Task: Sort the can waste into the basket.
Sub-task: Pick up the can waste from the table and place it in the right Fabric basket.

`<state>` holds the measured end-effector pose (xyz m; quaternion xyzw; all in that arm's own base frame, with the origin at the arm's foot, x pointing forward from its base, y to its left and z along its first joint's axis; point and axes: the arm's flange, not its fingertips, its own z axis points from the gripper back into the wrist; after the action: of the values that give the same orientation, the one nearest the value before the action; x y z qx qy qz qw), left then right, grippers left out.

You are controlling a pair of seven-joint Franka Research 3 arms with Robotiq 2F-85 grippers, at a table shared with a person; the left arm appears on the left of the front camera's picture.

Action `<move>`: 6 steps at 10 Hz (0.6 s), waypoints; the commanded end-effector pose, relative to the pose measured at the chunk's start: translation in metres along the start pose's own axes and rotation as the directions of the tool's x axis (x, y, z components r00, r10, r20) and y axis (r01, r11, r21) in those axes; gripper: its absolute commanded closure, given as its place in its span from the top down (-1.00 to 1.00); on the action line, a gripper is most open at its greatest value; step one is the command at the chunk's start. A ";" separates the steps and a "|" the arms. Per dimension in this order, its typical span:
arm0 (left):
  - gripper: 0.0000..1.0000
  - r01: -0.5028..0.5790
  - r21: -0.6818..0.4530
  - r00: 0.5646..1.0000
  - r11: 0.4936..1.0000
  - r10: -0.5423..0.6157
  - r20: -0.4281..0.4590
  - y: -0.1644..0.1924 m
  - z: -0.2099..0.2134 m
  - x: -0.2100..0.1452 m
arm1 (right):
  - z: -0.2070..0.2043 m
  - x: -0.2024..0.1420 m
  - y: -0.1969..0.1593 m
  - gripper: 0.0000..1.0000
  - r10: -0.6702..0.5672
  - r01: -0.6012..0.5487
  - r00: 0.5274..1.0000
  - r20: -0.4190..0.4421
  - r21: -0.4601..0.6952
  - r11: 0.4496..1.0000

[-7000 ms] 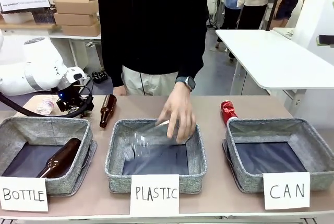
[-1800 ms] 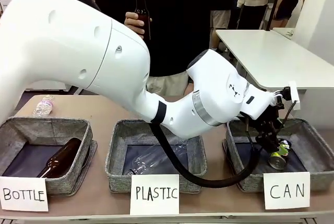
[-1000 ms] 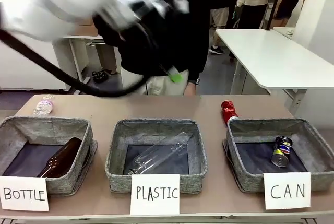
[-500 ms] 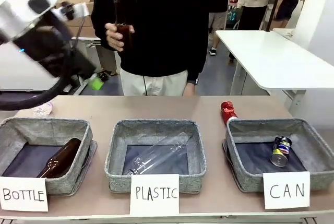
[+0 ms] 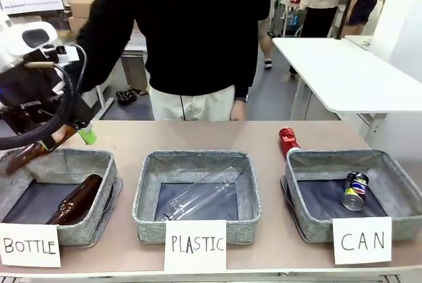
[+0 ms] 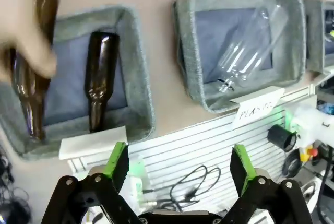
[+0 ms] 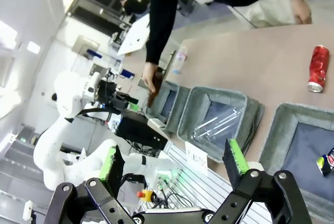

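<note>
A printed blue, yellow and silver can [image 5: 355, 190] lies in the right half of the grey basket [image 5: 397, 179] behind the white "CAN" sign [image 5: 361, 240]. The crushed red can [image 5: 287, 141] lies on the table just past that basket's far left corner. My left gripper [image 5: 69, 138] hangs open and empty at the far left, above the "BOTTLE" bin. Its green pads [image 6: 117, 158] stand wide apart in the left wrist view. High above the table, my right gripper [image 7: 172, 161] is open and empty, looking down on the red can [image 7: 317, 67], the printed can [image 7: 326, 161] and the basket [image 7: 292, 117].
A person's hand lowers a brown bottle [image 5: 31, 152] into the "BOTTLE" bin [image 5: 99, 164], where another brown bottle [image 5: 76, 200] lies. The "PLASTIC" bin [image 5: 145, 190] holds a clear bottle [image 5: 201, 194]. The person stands at the far side of the table.
My left arm has swung from the upper middle back to the far left. The person's hand has brought a brown bottle down from chest height to the "BOTTLE" bin.
</note>
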<state>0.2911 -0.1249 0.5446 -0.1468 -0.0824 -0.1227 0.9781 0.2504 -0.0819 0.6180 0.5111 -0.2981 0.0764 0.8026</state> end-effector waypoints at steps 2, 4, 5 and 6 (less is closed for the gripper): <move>1.00 0.061 -0.032 0.998 0.998 -0.061 0.020 0.000 -0.002 0.005 | 0.001 -0.001 -0.001 1.00 -0.007 0.007 1.000 -0.008 0.010 1.000; 1.00 0.061 -0.032 0.998 0.998 -0.061 0.020 0.000 -0.002 0.005 | 0.001 -0.001 -0.001 1.00 -0.007 0.007 1.000 -0.008 0.010 1.000; 1.00 0.061 -0.032 0.998 0.998 -0.061 0.020 0.000 -0.002 0.005 | 0.001 -0.001 -0.001 1.00 -0.007 0.007 1.000 -0.008 0.010 1.000; 1.00 0.061 -0.032 0.998 0.998 -0.061 0.020 0.000 -0.002 0.005 | 0.000 0.000 -0.001 1.00 -0.002 0.002 1.000 0.001 0.001 1.000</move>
<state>0.2940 -0.1295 0.5459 -0.1543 -0.0914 -0.1462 0.9729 0.2504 -0.0826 0.6177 0.5118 -0.2980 0.0758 0.8022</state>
